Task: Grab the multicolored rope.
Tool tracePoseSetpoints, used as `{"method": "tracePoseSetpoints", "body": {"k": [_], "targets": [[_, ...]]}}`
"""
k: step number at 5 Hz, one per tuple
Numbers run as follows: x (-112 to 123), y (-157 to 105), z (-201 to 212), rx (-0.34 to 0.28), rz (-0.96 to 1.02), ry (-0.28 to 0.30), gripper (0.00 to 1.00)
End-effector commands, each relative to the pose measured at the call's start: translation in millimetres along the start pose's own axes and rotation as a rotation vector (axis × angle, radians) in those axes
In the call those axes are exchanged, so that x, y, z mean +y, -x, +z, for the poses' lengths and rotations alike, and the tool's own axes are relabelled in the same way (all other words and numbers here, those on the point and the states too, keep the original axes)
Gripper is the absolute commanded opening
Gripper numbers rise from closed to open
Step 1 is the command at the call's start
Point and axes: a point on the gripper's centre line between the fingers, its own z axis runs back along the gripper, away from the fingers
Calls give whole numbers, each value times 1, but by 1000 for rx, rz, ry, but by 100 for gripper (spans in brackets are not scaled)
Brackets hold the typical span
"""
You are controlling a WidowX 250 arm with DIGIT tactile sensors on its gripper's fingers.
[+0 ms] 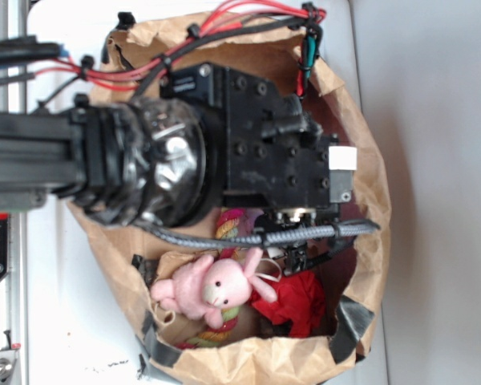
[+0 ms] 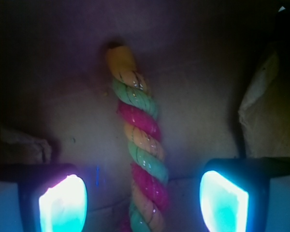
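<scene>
Brown paper bag (image 1: pixel 369 184) surrounds everything; my pincer (image 2: pixel 144 198) is spread astride the multicolored rope (image 2: pixel 140 140), grasp not yet made.

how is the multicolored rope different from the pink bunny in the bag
The multicolored rope is a twisted cord of yellow, green and pink-red strands; the pink bunny is one soft pink plush with ears. In the exterior view the rope is mostly hidden under the arm and bunny, while the bunny lies in plain sight. Both sit inside the paper bag.
</scene>
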Motion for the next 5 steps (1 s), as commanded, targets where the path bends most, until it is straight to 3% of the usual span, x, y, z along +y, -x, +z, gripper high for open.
{"method": "tracePoseSetpoints", "body": {"k": [1, 3, 5], "targets": [[-9, -18, 4, -102, -17, -35, 100], [-11, -27, -13, -131, 8, -75, 100], [-14, -26, -21, -122, -7, -85, 100]]}}
